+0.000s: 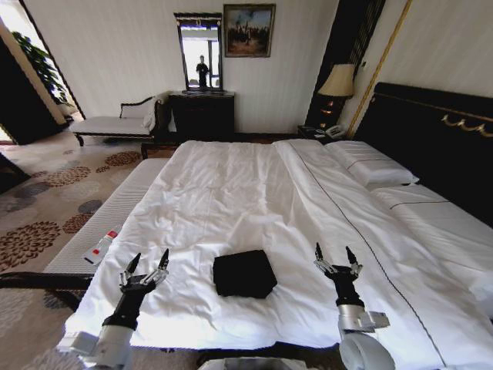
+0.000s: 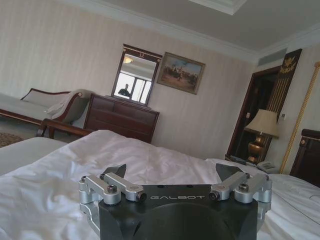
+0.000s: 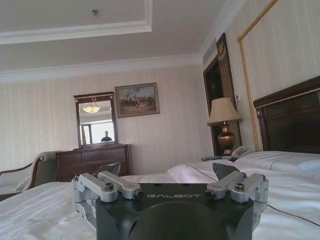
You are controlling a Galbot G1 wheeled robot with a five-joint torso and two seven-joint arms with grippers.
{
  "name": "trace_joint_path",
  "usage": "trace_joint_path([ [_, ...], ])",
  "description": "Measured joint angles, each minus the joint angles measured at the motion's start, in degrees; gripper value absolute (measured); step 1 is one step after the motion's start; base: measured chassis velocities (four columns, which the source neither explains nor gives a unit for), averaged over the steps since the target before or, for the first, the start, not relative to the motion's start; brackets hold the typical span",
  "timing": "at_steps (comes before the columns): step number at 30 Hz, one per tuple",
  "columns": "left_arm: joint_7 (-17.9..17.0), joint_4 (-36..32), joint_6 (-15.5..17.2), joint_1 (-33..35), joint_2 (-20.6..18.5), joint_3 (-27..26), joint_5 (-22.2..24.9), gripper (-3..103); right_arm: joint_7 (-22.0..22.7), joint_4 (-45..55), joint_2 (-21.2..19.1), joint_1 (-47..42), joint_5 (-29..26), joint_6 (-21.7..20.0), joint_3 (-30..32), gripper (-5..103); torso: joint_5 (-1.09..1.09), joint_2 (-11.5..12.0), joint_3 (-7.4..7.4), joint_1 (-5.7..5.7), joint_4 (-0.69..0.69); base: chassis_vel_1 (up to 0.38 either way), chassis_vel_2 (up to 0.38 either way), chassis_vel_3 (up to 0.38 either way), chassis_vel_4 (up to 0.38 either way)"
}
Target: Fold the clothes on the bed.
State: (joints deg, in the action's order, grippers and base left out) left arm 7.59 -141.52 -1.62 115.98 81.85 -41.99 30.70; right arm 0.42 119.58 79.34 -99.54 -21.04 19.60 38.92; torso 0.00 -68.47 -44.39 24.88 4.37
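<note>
Left gripper [image 1: 149, 264]: raised over the near side of the bed [image 1: 231, 177], toward its left corner; jaws apart, holding nothing, tips pointing toward the far wall.

Right gripper [image 1: 335, 257]: raised over the near side, right of centre; jaws apart, holding nothing, tips pointing the same way.

Black T-shirt [image 1: 244, 274]: folded into a compact, roughly square bundle, lying flat on the white duvet [image 1: 223, 208] close to the near edge, between the two grippers and touching neither. Lettering cannot be made out.

Remote control [image 1: 101, 247]: white with a red end, lying on the pale bench [image 1: 108, 220] that runs along the left edge of the bed.

Duvet: spread over the bed, lightly creased, with a thin dark line running widthwise right of the middle.

Pillows [image 1: 371, 164]: white, at the right side against the dark headboard [image 1: 431, 131].

Table lamp [image 1: 337, 83]: on the nightstand at the far corner of the bed, a telephone [image 1: 334, 132] beside it.

Dark dresser [image 1: 202, 116]: against the far wall, mirror [image 1: 200, 52] above, framed painting [image 1: 249, 30] just beside the mirror.

Chaise [image 1: 119, 122]: left of the dresser, at the far wall.
</note>
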Motion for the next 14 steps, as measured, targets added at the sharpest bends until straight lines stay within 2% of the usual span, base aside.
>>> trace_joint_path([
  [14,0.00,-0.10,0.13,0.03,0.07,0.14,-0.30,100,-0.07,0.34,0.02,-0.10,-0.16,-0.04,-0.03,100,0.00,0.00,0.00,0.00,0.00,0.000,0.000,0.000,0.000],
])
